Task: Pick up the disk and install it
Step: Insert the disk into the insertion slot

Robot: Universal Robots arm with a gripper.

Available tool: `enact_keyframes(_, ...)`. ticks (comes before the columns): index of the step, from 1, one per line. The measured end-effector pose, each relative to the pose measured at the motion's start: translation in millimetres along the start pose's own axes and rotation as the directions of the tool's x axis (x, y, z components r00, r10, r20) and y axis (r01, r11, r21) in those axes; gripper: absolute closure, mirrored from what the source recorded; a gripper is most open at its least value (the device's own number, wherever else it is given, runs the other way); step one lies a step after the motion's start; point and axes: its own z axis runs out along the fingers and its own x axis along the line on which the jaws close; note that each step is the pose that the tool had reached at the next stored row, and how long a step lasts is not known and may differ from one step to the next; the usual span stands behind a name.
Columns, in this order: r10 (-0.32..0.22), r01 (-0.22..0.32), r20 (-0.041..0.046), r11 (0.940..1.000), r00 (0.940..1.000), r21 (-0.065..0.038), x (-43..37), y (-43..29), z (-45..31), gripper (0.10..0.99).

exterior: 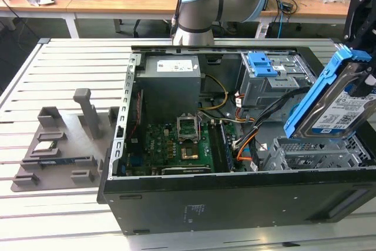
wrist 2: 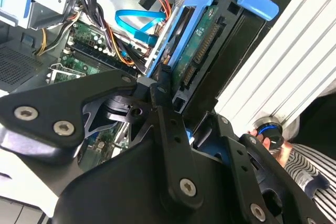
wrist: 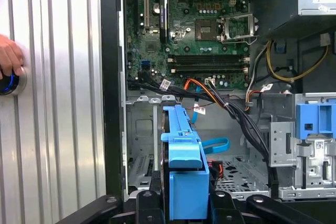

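Gripper jaws pinched disk across its faces, tilted above drive cage; judged stiff, dense, shock-fragile; casing was safest hold, not connector end.

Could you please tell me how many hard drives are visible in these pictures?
1: the disk, held tilted by the gripper over the metal drive cage at the exterior view's right. Others may be hidden inside the case.

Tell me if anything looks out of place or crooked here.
The disk is held tilted in the gripper over the drive cage at the exterior view's right, not seated. Loose cables drape across the case beside it.
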Motion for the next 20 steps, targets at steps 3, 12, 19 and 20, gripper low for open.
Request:
enact_keyframes(3, 0.0, 0.0, -0.0001, 1.0, 1.0, 0.0, 0.9, 0.0, 3.9, 0.722)
enact_keyframes(12, 0.0, 0.0, -0.0002, 1.0, 1.0, 0.0, 4.0, 0.9, 17.0, 0.722)
enact_keyframes(19, 0.0, 0.0, -0.0001, 1.0, 1.0, 0.0, 5.1, 2.9, 29.7, 0.722)
enact_keyframes(20, 0.0, 0.0, -0.0001, 1.0, 1.0, 0.0, 5.4, 3.3, 32.7, 0.722)
